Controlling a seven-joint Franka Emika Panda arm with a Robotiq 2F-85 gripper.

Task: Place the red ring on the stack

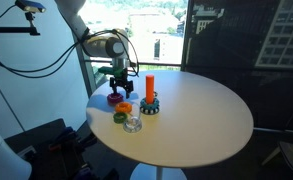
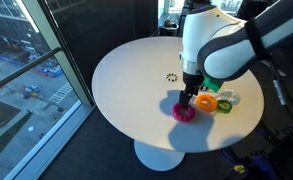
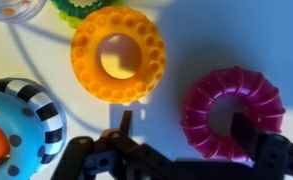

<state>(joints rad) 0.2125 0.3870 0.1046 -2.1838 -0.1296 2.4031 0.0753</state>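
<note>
The red ring (image 3: 226, 112) lies flat on the white round table, at the right of the wrist view. My gripper (image 3: 191, 135) is open and low over it: one finger stands left of the ring's outer edge, the other over its hole. In both exterior views the gripper (image 1: 119, 88) (image 2: 189, 97) hangs just above the red ring (image 1: 117, 99) (image 2: 183, 111). The stack (image 1: 150, 95), an orange peg with a teal dotted ring at its foot, stands just beside it and shows at the lower left of the wrist view (image 3: 16, 120).
An orange ring (image 3: 118, 55) (image 1: 124, 108) (image 2: 206, 101) lies between the red ring and the stack. A green ring (image 1: 119, 117) and a clear ring (image 1: 133, 124) lie close by near the table's edge (image 1: 106, 140). Windows stand behind the table.
</note>
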